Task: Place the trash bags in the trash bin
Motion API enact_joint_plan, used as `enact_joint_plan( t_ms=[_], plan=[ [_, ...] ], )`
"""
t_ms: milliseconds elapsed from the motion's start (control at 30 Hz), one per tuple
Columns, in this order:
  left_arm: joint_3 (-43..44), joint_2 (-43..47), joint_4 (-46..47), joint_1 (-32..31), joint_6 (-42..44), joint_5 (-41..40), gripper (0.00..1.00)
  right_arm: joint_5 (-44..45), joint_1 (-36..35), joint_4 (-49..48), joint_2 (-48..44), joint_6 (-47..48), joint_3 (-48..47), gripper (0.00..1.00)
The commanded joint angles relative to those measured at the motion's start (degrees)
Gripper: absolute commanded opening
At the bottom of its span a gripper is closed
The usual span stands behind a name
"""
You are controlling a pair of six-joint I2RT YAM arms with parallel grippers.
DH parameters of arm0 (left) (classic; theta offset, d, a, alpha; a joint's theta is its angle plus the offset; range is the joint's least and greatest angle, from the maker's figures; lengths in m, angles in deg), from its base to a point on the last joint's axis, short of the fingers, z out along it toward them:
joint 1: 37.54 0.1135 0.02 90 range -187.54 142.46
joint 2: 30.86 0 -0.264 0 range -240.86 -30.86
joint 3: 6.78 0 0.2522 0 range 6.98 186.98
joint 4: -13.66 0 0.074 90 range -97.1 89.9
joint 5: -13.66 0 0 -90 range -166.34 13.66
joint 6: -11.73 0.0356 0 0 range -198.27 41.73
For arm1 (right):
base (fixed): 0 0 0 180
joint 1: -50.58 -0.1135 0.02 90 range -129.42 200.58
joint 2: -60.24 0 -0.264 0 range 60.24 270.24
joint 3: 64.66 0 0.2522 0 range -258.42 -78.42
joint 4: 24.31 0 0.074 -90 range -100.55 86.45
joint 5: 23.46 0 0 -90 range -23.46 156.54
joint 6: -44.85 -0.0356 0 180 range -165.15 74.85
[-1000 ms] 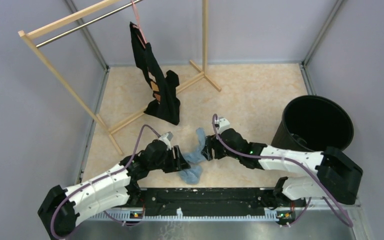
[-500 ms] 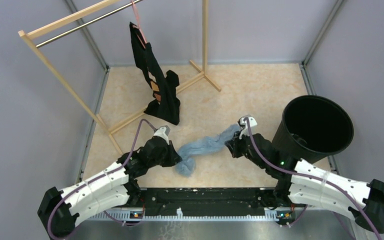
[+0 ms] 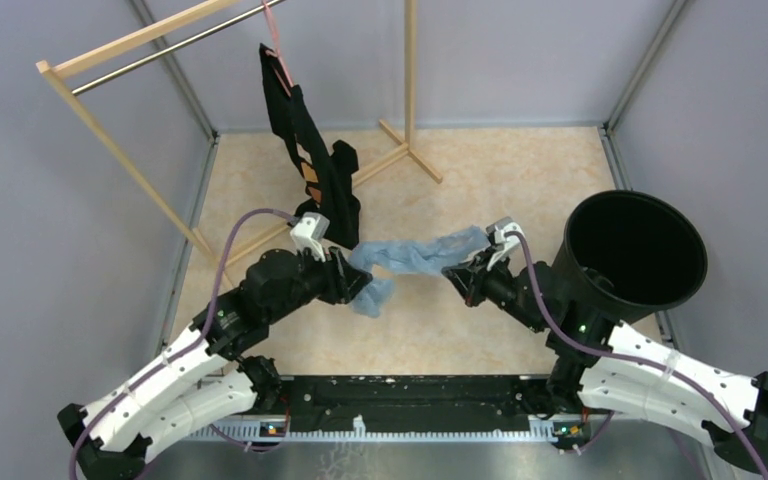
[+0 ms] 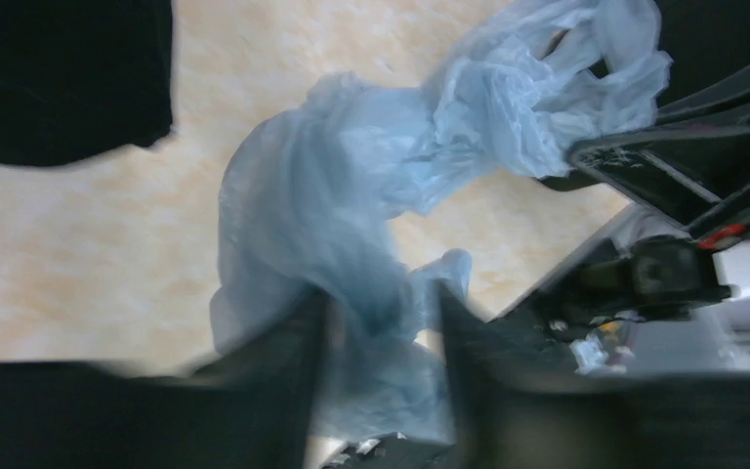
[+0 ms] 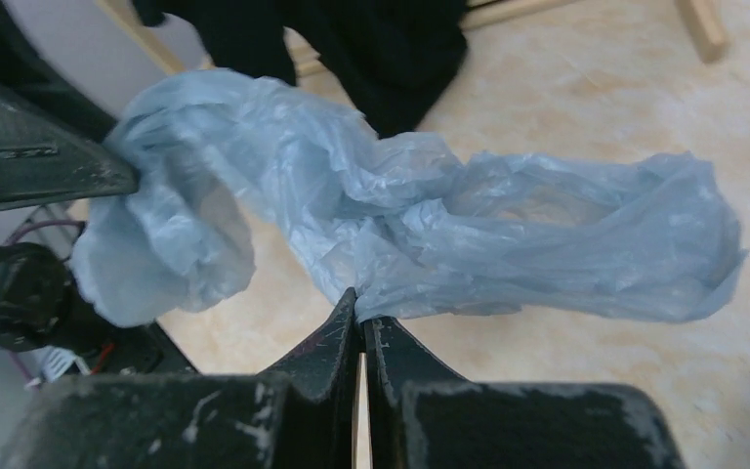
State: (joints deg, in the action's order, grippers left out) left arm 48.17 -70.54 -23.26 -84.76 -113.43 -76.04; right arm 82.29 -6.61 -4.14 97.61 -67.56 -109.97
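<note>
The pale blue, see-through trash bag hangs stretched off the floor between my two grippers. My right gripper is shut on the bag's right part, and in the right wrist view the film bunches out from its pinched fingertips. My left gripper is at the bag's left end. In the left wrist view its jaws stand partly open with crumpled film lying loosely between them. The black ribbed trash bin stands just right of my right gripper, upright, with its mouth showing.
A wooden clothes rack stands at the back left. A black garment with orange patches hangs from it down to the floor, right behind my left gripper. Grey walls close in the beige floor on three sides.
My right gripper shut on the bag and drew it rightward toward the bin, lifting it off the floor. My left arm rose and moved farther back. The bag went from crumpled to stretched.
</note>
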Motion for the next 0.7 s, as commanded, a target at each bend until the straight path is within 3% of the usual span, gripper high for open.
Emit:
enact_joint_plan(
  t_ms=[0, 100, 167, 367, 467, 567, 667],
  plan=[
    [3.85, 0.97, -3.99, -0.14, 2.15, -12.91, 0.69, -9.74, 0.39, -11.8, 2.49, 3.09, -2.66, 0.0],
    [4.85, -2.66, -12.29, -0.14, -2.39, -15.56, 0.91, -11.86, 0.41, -14.68, 3.79, 3.34, 0.66, 0.0],
    [5.16, -4.29, -15.64, -0.14, -6.14, -14.38, 0.97, -14.18, 0.41, -16.21, 5.07, 5.49, 2.22, 0.0],
    [6.78, -1.22, -8.57, -0.07, -4.1, -4.59, 0.98, -14.48, 0.41, -17.82, 9.57, 9.35, -0.12, 0.0],
    [11.44, -1.85, -10.41, -0.1, -2.43, -8.39, 0.98, -9.69, 2.34, -15.37, 12.04, 9.84, -5.04, 0.0],
    [13.25, -3.38, -12.62, -0.12, -1.58, -12.19, 0.98, -7.47, 5.5, -9.0, 15.36, 12.34, -14.62, 0.0],
    [12.59, -4.71, -12.48, -0.12, -1.81, -12.13, 0.98, 0.33, 5.77, -2.47, 17.36, 18.24, -25.77, 0.0]
  ],
)
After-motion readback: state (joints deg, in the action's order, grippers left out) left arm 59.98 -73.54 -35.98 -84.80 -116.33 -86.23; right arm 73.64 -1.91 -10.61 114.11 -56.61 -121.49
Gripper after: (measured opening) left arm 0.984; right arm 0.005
